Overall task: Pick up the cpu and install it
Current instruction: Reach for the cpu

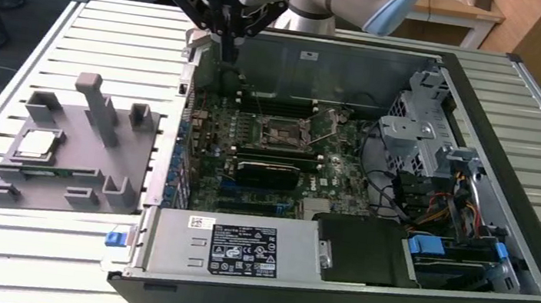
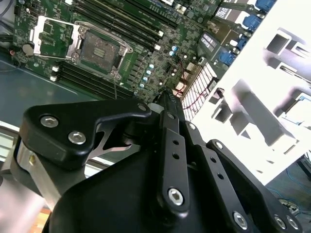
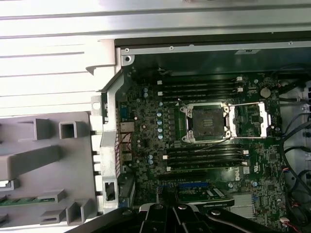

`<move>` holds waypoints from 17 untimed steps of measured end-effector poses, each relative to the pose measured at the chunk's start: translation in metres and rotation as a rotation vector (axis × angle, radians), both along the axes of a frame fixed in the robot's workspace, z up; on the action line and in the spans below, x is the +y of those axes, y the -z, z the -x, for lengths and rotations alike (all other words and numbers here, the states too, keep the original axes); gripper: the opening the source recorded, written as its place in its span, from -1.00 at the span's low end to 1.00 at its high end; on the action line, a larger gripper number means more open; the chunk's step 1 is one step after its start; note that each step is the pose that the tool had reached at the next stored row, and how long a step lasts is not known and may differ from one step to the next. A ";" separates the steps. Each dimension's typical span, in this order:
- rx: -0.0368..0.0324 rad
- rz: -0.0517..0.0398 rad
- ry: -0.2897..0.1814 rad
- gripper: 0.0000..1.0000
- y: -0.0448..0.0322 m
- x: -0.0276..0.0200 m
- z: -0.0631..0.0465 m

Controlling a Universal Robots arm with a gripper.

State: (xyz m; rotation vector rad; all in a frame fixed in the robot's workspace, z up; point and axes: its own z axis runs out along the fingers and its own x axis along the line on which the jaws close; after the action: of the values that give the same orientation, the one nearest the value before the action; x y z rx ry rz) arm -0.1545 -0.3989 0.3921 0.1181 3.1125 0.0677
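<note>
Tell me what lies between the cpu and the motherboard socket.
In the exterior view: the grey fixture's posts and the case wall, between cpu and socket.

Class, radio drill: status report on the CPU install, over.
End effector shut, empty, hovering over the case. CPU on the grey holder outside the case, untouched. Socket open, unobstructed.

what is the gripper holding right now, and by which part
Nothing. The gripper hangs shut and empty above the open computer case, while the cpu lies on the grey holder beside the case.
</note>
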 end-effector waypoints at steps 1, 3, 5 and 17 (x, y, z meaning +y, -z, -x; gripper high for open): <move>0.0000 0.0000 0.000 -0.79 0.0001 0.0000 0.001; 0.0000 0.0000 0.000 -0.79 0.0002 0.0000 0.003; -0.0001 0.0000 0.000 -0.79 0.0004 0.0000 0.005; 0.0001 0.0002 0.000 -0.79 0.0018 0.0000 0.018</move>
State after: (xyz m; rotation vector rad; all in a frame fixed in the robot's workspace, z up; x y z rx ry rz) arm -0.1725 -0.3989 0.3902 0.1180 3.1126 0.0674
